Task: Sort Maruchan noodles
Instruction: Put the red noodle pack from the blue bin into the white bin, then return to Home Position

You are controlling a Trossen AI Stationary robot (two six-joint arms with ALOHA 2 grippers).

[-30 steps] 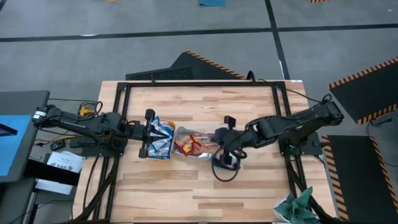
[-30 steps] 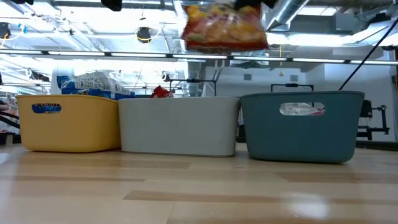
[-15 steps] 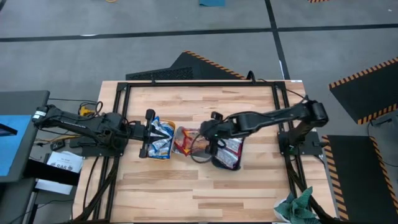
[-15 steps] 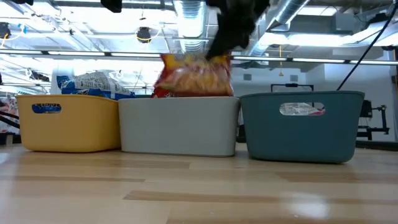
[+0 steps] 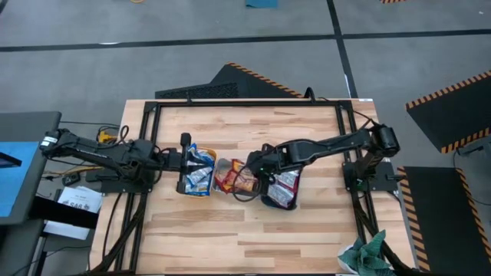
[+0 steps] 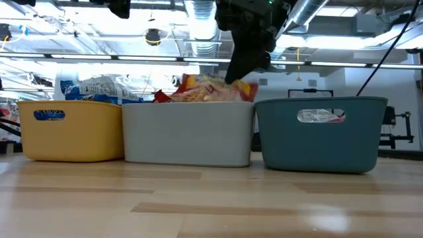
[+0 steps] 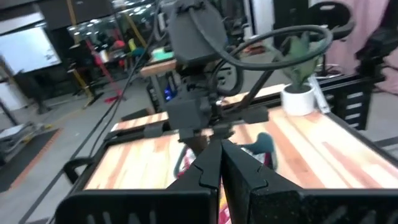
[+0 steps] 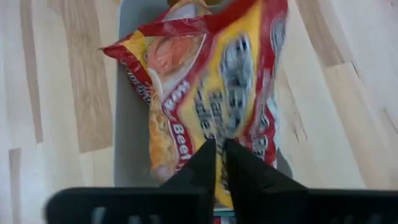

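Three trays stand in a row: an orange-yellow tray (image 6: pixel 73 129), a grey tray (image 6: pixel 188 132) and a teal tray (image 6: pixel 320 132). Blue-and-yellow packets (image 5: pixel 198 169) fill the orange-yellow one, and white-and-red packets (image 5: pixel 285 188) lie in the teal one. My right gripper (image 8: pixel 217 158) is above the grey tray, shut on a red-orange packet (image 8: pixel 211 81) whose top (image 6: pixel 208 89) shows over the tray's rim. My left gripper (image 7: pixel 221 165) hovers shut over the orange-yellow tray (image 5: pixel 184 162), touching nothing. My right gripper pinches the red-orange packet between its two fingers at one end edge (image 8: pixel 217 134), coming from above and pointing down. The packet hangs below the fingers, and its lower part is down inside the grey tray (image 8: pixel 127 124).
A potted green plant stands at the table's near right corner. A black frame (image 5: pixel 245 102) runs round the table's edges. Bare wood lies open on the near side (image 5: pixel 245 230) and the far side of the trays.
My right gripper has carried the red-orange packet toward the table's left and downward, from high above the trays to the grey tray. The packet, which hung clear in the air, now dips into that tray with only its top above the rim.
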